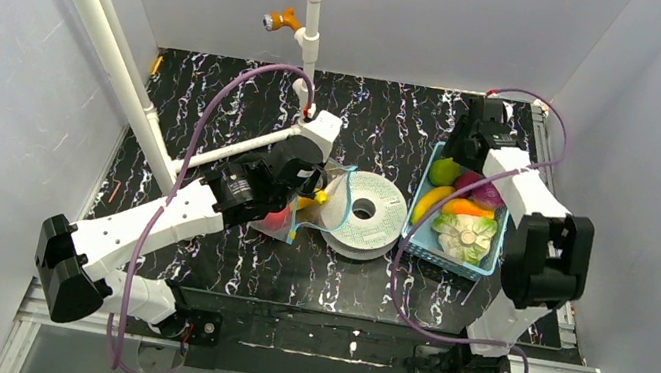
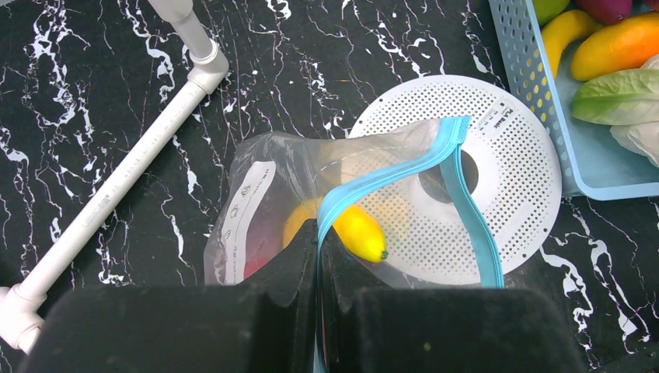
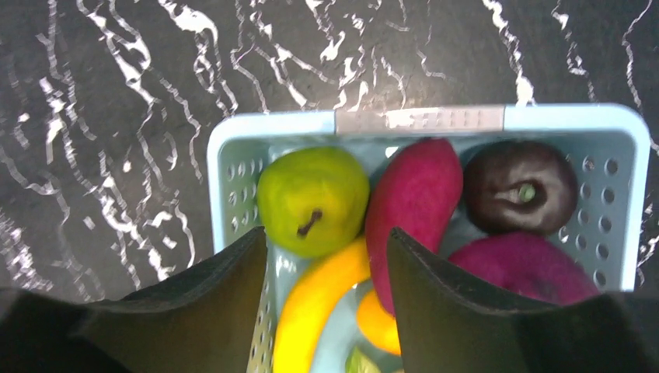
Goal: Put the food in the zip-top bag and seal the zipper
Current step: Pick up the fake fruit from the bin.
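Observation:
The clear zip-top bag (image 2: 264, 194) lies partly on a white perforated disc (image 2: 497, 163), its mouth open. My left gripper (image 2: 319, 242) is shut on the teal zipper strip (image 2: 388, 175) at the near side of the mouth. A yellow piece (image 2: 359, 230) and something red (image 2: 255, 263) lie inside the bag. From above, the left gripper (image 1: 314, 187) is at the bag (image 1: 328, 208). My right gripper (image 3: 326, 249) is open and empty just above the basket's far end, over a green pear (image 3: 312, 198) and a yellow banana (image 3: 311, 311). A long magenta piece (image 3: 412, 198) lies beside them.
The light-blue basket (image 1: 488, 266) at the right also holds a dark purple round fruit (image 3: 517, 186), an orange piece (image 1: 467, 208) and a leafy green-white vegetable (image 1: 463, 237). A white pipe (image 2: 116, 186) crosses the table left of the bag, and a pipe post (image 1: 311, 21) stands behind.

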`<state>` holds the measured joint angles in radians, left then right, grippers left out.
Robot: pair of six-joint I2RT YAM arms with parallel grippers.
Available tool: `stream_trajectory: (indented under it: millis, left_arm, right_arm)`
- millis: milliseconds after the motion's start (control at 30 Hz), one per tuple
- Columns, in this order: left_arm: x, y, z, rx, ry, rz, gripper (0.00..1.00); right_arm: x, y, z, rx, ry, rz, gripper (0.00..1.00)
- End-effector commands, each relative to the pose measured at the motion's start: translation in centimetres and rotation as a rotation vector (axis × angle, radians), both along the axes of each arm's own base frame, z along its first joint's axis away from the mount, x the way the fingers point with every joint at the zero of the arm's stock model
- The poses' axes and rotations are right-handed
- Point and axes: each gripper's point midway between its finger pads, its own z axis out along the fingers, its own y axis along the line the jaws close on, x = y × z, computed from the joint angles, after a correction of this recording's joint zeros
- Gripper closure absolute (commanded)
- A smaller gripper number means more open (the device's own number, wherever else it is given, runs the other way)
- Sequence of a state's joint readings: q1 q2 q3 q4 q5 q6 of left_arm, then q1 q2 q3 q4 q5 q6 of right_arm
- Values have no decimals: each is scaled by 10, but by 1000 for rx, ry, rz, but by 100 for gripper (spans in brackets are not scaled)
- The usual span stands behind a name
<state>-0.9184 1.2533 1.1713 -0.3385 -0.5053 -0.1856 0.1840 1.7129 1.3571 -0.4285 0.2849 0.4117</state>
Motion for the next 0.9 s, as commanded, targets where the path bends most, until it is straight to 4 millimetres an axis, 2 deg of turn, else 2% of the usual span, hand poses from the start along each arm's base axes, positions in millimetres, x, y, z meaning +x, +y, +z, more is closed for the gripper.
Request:
stream_trajectory:
  millis: [0,100,333,433,500,567,733,867]
  left_arm:
    - [1,3,8,-12,-24,19,100]
    - [1,3,8,-12,-22,17,100]
    - [0,4,12,-20,-27,16,100]
    - [1,4,10,-18,-27,18,100]
    - [1,3,8,-13,-22,17,100]
    - [1,2,9,-9,-16,16,100]
    - [-1,5,14,-30,-36,17,100]
    - [3,11,15,-16,-56,44,100]
  right_arm:
    - [26,-16,2,-110,-3,-25,39]
    - [29,-18,-11,-126,33,-26,43]
    - [30,3,-37,-35,87,53,45]
    - [29,5,-46,-32,122,59,60]
    - [28,3,-44,-41,130,51,71]
    - [27,0,-38,-50,118,44,76]
    - [24,-4,-1,-67,50,40,91]
    - [9,-9,33,-61,-33,24,98]
